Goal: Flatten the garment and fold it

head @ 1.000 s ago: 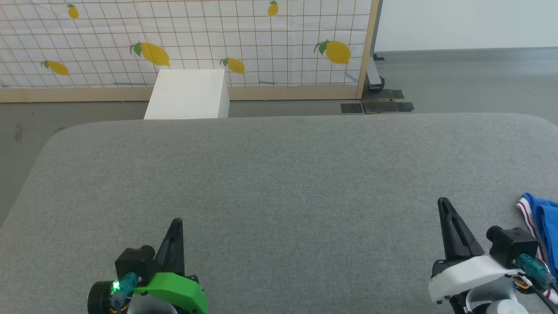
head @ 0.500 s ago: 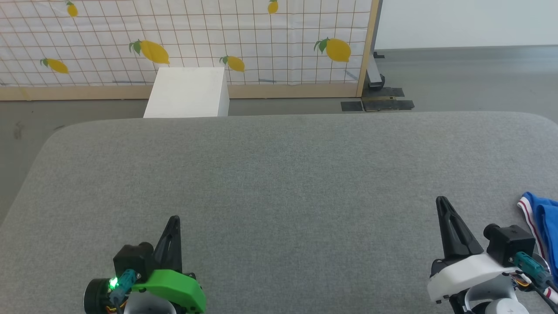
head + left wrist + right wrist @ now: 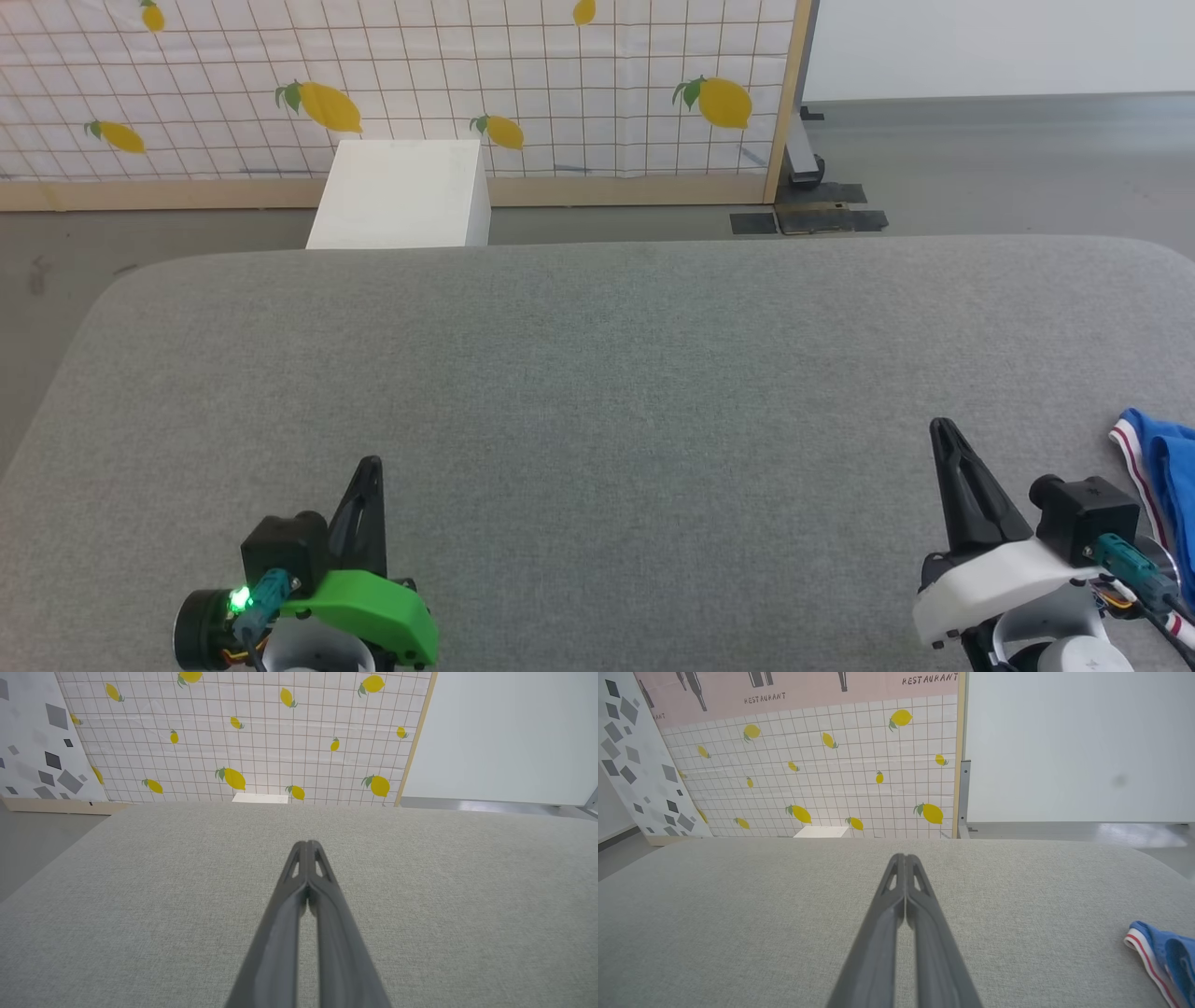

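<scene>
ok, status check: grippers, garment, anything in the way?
Jaws shut and empty on left gripper and right gripper. Blue garment on the table, right of right gripper, untouched, partly out of frame. Past the far edge, white box, off the path.

Before me spreads a grey fabric surface (image 3: 597, 373); past its far edge, 1 white box (image 3: 401, 191) stands before a lemon-print screen (image 3: 560, 84).

The garment (image 3: 1165, 485) runs off the head view's right edge at 4 o'clock (a blue fold and striped trim show). At 11 o'clock the surface (image 3: 597, 373) hides the foot of the white box (image 3: 401, 191).
</scene>
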